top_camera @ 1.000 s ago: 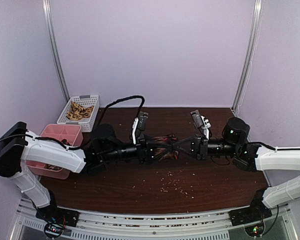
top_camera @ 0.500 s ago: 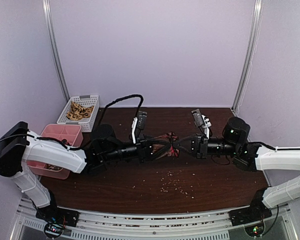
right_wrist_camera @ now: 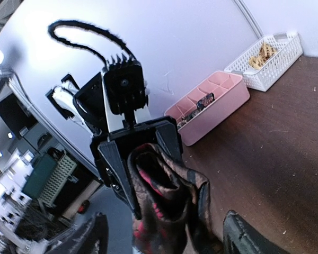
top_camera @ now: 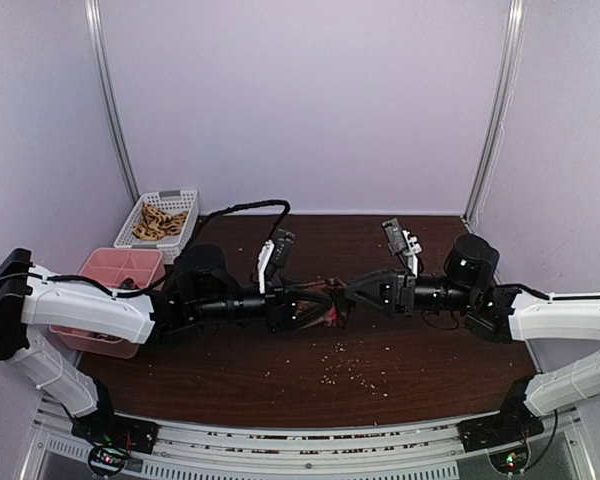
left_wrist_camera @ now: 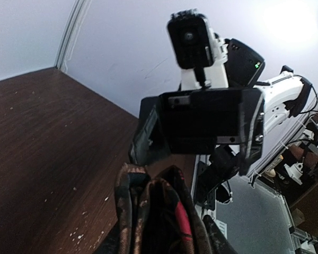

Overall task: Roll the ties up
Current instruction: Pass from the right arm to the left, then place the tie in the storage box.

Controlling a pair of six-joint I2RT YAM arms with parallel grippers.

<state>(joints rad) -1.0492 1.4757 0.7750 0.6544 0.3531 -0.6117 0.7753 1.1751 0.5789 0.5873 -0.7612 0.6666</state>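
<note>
Brown patterned tie (right_wrist_camera: 164,203) sits bunched in my left gripper (right_wrist_camera: 143,156), clamped there. My right gripper (right_wrist_camera: 167,235) stands wide open, straddling the bundle.

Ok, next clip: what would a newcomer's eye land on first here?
A bunched dark tie mid-scene, between two pincers meeting head-on: the left pincer grips it, and the right pincer stands open around it. Next, the pink compartment box and white basket at far left.

Basket (top_camera: 152,246) behind tray (top_camera: 102,268), left of tie (top_camera: 330,301)
</note>
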